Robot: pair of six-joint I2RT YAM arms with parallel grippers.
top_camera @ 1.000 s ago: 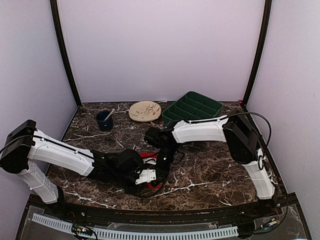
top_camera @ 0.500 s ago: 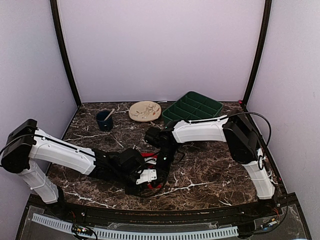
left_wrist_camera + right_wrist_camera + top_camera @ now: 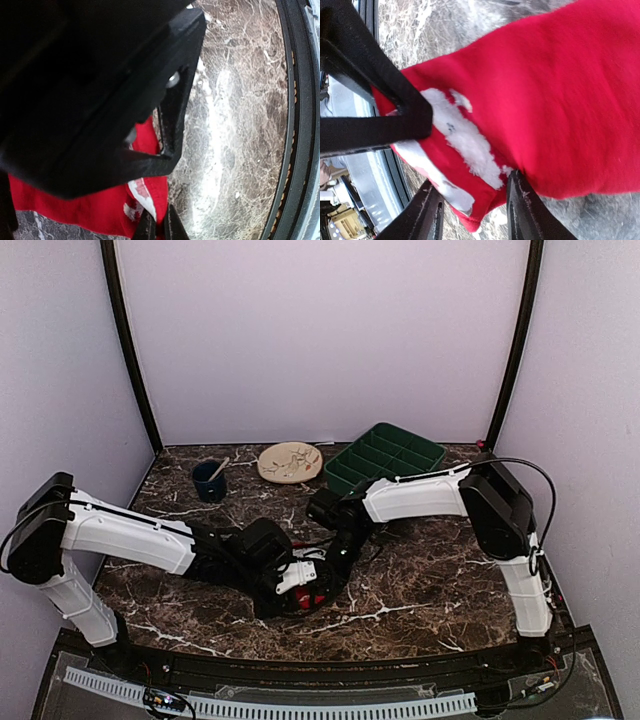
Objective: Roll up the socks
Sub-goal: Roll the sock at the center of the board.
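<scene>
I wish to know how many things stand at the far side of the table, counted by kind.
Blue cup: 1
Utensil in the cup: 1
Beige plate: 1
Green compartment tray: 1
Total: 4

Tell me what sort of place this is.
Probably a robot test booth, not a home: plain lilac walls box in a marble-patterned table, a left arm and right arm are bolted at its near edge, and the few props are red socks, a green tray and a plate.
</scene>
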